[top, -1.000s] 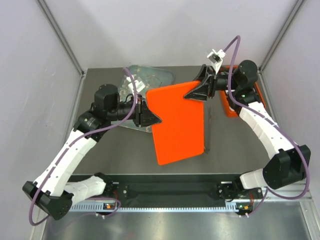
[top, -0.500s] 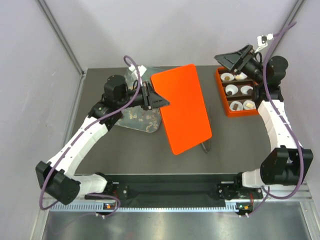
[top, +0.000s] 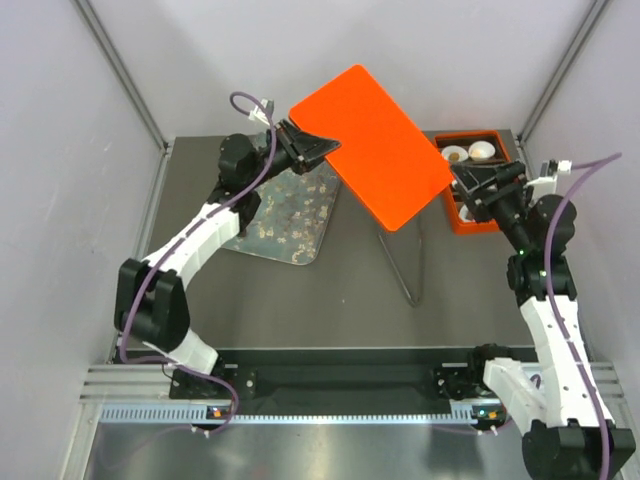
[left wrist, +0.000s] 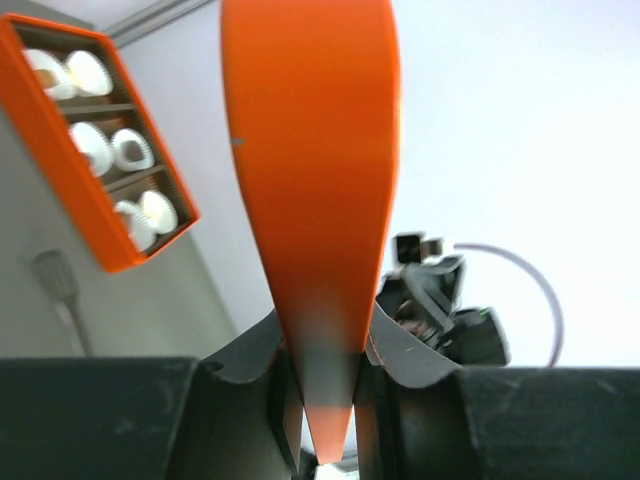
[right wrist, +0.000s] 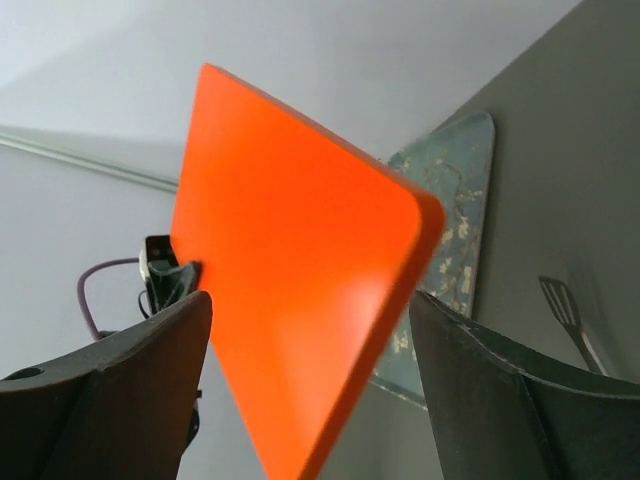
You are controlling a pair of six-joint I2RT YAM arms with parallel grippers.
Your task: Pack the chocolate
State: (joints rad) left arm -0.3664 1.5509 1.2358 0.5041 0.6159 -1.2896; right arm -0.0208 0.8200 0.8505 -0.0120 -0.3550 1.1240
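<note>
Above the table [top: 300,300], the orange lid [top: 375,150] is clamped edgewise in the left gripper [top: 305,150]; the right gripper [top: 462,188] is spread wide, empty, just beside the orange box [top: 470,228], where chocolate [top: 456,154] is seen inside white paper cups [top: 483,150]

The orange lid [top: 372,145] is finished smooth and faintly glossy, probably plastic; the cups [left wrist: 130,150] are pleated paper; the worktop [top: 300,300] is matt.

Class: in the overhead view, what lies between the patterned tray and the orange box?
In the top view, grey metal tongs lie on the table between patterned tray and orange box; the left gripper holds the orange lid above that stretch.
</note>
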